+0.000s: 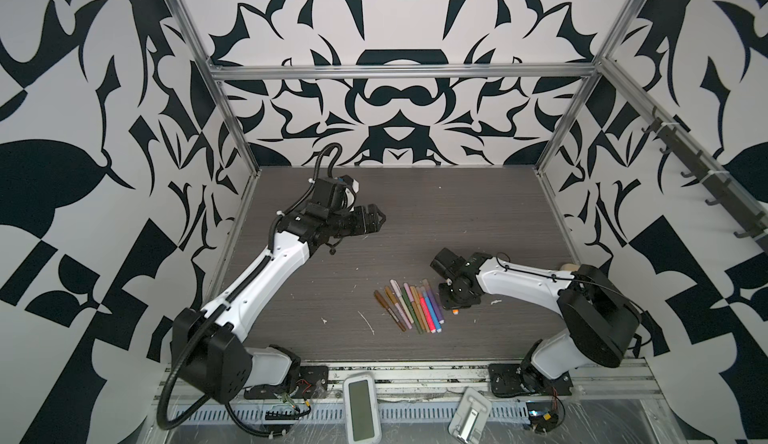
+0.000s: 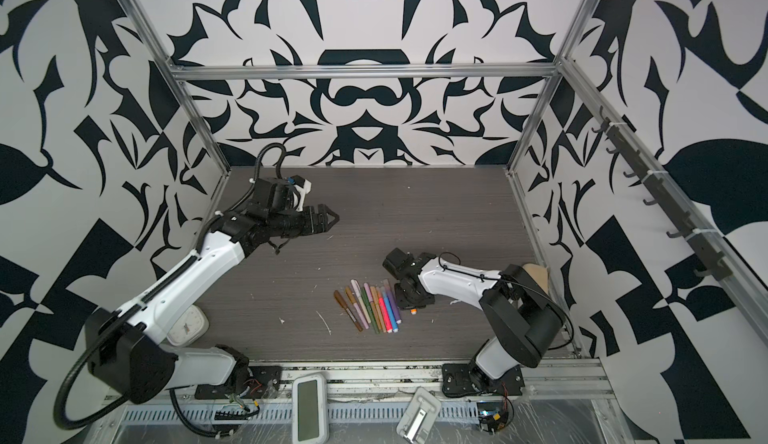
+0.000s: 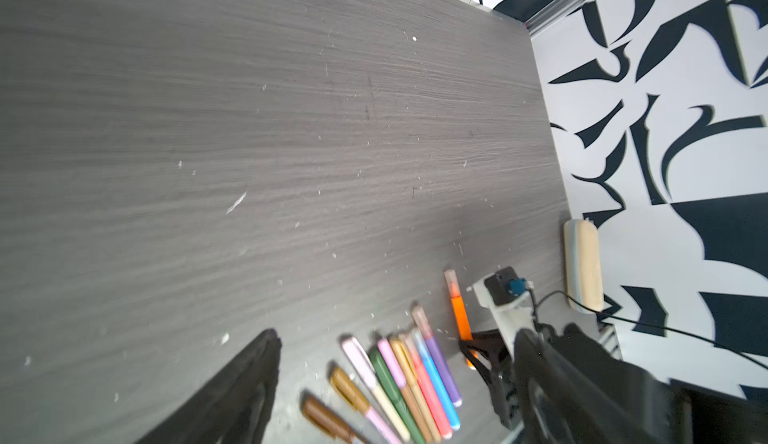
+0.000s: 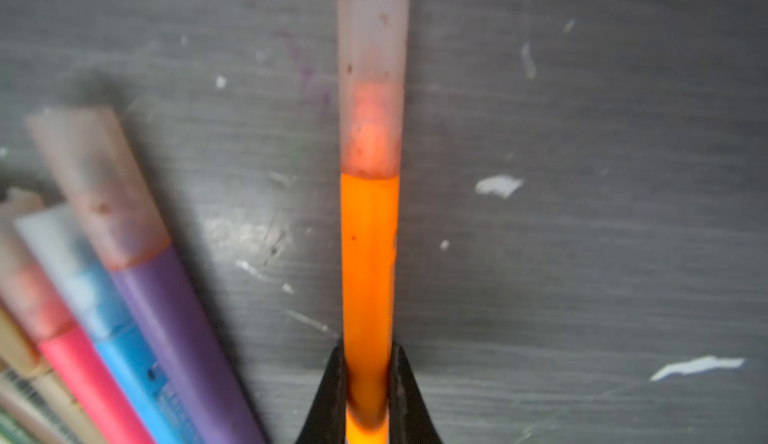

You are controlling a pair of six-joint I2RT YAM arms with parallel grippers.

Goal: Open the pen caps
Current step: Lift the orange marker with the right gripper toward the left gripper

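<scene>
A row of several capped pens (image 1: 409, 306) (image 2: 368, 306) (image 3: 399, 383) lies side by side on the grey table, caps toward the back. An orange pen (image 4: 368, 254) (image 3: 460, 317) lies apart to their right. Its translucent pinkish cap (image 4: 372, 76) (image 3: 451, 281) is still on. My right gripper (image 4: 368, 379) (image 1: 455, 302) (image 2: 411, 304) is shut on the orange barrel, low over the table, pointing down. The purple pen (image 4: 178, 338) lies just beside it. My left gripper (image 1: 379, 219) (image 2: 332, 218) (image 3: 397, 333) hovers open and empty at the back left, well away from the pens.
A beige block (image 3: 584, 267) (image 2: 536, 275) stands by the right wall behind the right arm. A white square timer (image 2: 187, 325) lies under the left arm. A white screen device (image 1: 361, 408) and a small stand (image 1: 469, 419) sit on the front rail.
</scene>
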